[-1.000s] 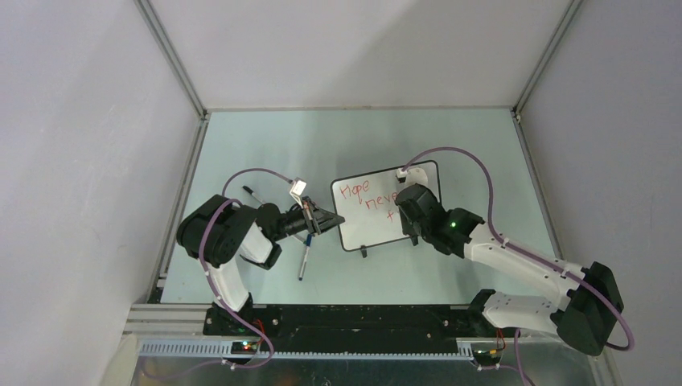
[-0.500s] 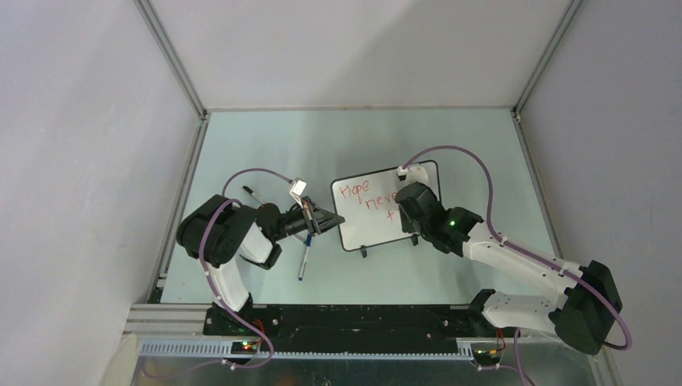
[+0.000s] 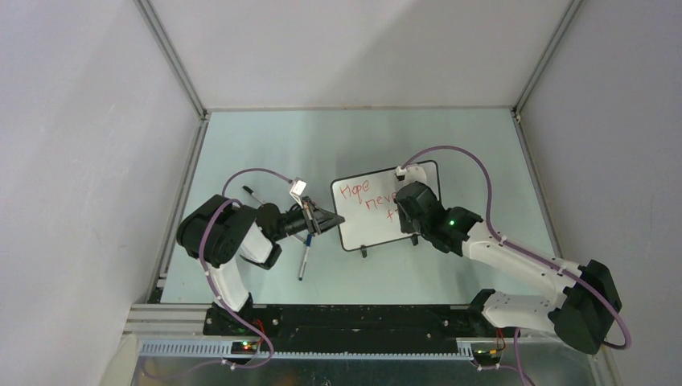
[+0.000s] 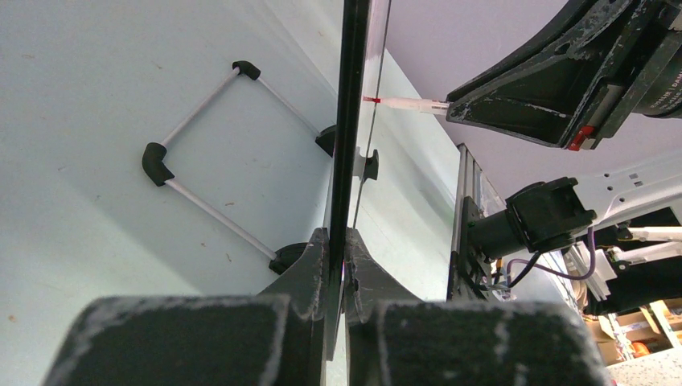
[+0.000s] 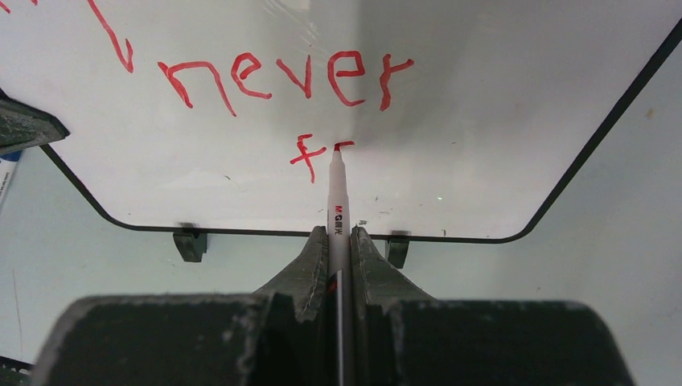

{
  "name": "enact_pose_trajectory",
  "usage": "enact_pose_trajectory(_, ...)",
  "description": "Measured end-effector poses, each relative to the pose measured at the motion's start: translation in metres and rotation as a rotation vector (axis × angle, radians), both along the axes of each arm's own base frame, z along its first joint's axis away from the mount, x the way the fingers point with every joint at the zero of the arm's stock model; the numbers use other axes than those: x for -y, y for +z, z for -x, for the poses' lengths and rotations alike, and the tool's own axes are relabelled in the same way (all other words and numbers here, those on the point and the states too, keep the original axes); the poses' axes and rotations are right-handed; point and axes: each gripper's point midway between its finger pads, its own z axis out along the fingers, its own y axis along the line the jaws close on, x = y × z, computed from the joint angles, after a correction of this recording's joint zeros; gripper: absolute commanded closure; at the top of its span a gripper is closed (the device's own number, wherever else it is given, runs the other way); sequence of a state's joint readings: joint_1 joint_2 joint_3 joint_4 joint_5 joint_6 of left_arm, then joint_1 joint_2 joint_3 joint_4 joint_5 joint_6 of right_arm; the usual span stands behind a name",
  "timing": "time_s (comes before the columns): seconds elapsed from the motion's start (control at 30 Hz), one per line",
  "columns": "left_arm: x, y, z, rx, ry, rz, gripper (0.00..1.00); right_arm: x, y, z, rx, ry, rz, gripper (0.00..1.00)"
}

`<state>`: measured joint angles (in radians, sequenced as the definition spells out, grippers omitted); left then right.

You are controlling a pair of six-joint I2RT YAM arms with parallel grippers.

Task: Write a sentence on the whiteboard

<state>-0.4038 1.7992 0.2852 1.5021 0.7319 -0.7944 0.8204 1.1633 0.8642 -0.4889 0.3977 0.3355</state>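
The whiteboard (image 3: 366, 232) stands tilted on the table, and my left gripper (image 3: 328, 219) is shut on its left edge. In the left wrist view the board's black frame (image 4: 352, 121) runs edge-on between the fingers of the left gripper (image 4: 338, 241). My right gripper (image 5: 338, 235) is shut on a white marker (image 5: 336, 193), whose red tip touches the board. The sentence (image 5: 285, 76) shows "never" in red. Below it sits an "f" (image 5: 304, 157), with a short fresh stroke at the marker tip. From above, "Hope neve" (image 3: 366, 197) and the "f" show, and the rest is hidden by the right gripper (image 3: 402, 211).
A blue-capped pen (image 3: 303, 261) lies on the table near the left arm and a dark pen (image 3: 252, 195) lies farther back. A white-rod stand with black corners (image 4: 217, 153) rests behind the board. Grey walls enclose the table on three sides.
The right gripper has shifted very slightly along the board with the marker. The left arm and the board have not moved.
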Motion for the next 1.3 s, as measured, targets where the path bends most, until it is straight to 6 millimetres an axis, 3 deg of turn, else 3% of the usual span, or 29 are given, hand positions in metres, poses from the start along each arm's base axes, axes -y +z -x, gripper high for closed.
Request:
enact_pose_trajectory(0.8, 0.000, 0.000, 0.000, 0.002, 0.000, -0.001, 1.00, -0.001, -0.012, 0.008, -0.058, 0.025, 0.017, 1.00)
enact_pose_trajectory(1.3, 0.000, 0.000, 0.000, 0.001, 0.000, 0.000, 1.00, 0.009, -0.009, 0.004, -0.043, -0.015, 0.030, 1.00)
